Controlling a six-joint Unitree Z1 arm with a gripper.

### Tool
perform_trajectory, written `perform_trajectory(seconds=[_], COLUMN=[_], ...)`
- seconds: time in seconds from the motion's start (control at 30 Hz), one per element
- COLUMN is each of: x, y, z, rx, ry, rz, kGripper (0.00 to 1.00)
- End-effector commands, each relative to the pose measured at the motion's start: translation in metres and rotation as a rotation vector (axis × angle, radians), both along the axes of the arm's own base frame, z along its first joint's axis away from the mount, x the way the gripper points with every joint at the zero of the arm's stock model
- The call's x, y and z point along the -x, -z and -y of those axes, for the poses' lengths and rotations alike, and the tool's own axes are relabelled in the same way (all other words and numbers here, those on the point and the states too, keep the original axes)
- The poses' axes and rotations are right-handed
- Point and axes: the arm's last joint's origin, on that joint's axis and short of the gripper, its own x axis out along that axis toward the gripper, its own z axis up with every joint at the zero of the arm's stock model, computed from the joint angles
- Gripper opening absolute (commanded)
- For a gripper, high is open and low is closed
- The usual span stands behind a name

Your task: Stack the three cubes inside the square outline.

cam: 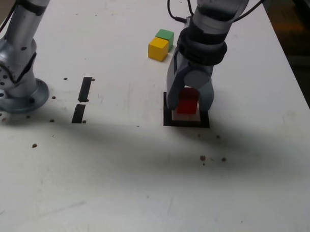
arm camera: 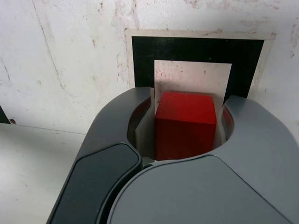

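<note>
Gripper: grey plastic gripper (cam: 188,99), smooth rounded shells with a darker matte panel on one side in the wrist view, is down over the square outline. Its jaws sit on either side of the red cube; one side looks pressed up to it, the other shows a thin gap, so I honestly can't tell if it's clamped or just loose around it.
Red cube: small solid red block (arm camera: 185,125), flat matte faces, crisp edges, sitting between the jaws and over the white centre of the outline. Whether it's resting on the surface or lifted a bit, can't say.
Square outline: thick black tape square frame (arm camera: 196,49) with a white, slightly speckled centre and a pale paper-ish border round the tape. Everything else is placed from this.
Yellow cube: solid yellow block (cam: 158,49), same size as the red, well beyond the outline toward the far edge of the table, on the exterior view's left of it.
Green cube: solid green block (cam: 165,37), touching the yellow one, just behind it.
Tape strips: two short black strips (cam: 82,99) in a line, well apart from the outline on the exterior view's left.
Table: white tabletop (cam: 142,187), scuffed, scratched, dotted with small dark specks, a broad shadow just in front of the outline.
Arm base: round metal-grey arm base (cam: 21,93) past the strips.
Room: dark floor past the table's edge.
</note>
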Motion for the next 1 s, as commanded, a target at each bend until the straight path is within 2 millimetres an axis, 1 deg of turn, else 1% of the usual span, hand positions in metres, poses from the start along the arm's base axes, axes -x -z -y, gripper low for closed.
perform_trajectory(seconds=[0.0, 0.3, 0.37, 0.5, 0.57, 0.63, 0.77, 0.83, 0.9, 0.97], x=[0.0, 0.0, -0.001, -0.001, -0.001, -0.001, -0.001, -0.001, 0.0, 0.003], y=[-0.001, 0.003, 0.004, 0.008, 0.009, 0.01, 0.01, 0.008, 0.004, -0.003], z=[-0.001, -0.001, -0.001, -0.001, -0.002, -0.002, -0.002, -0.001, -0.001, -0.001], rx=[0.003, 0.004, 0.006, 0.013, 0.018, 0.022, 0.026, 0.03, 0.035, 0.039], ry=[0.0, 0.001, 0.004, 0.013, 0.019, 0.025, 0.035, 0.036, 0.029, 0.019], rz=[0.001, -0.008, -0.011, -0.022, -0.028, -0.031, -0.032, -0.029, -0.02, -0.006], kGripper=[0.27, 0.3, 0.32, 0.4, 0.47, 0.56, 0.84, 0.94, 0.99, 1.0])
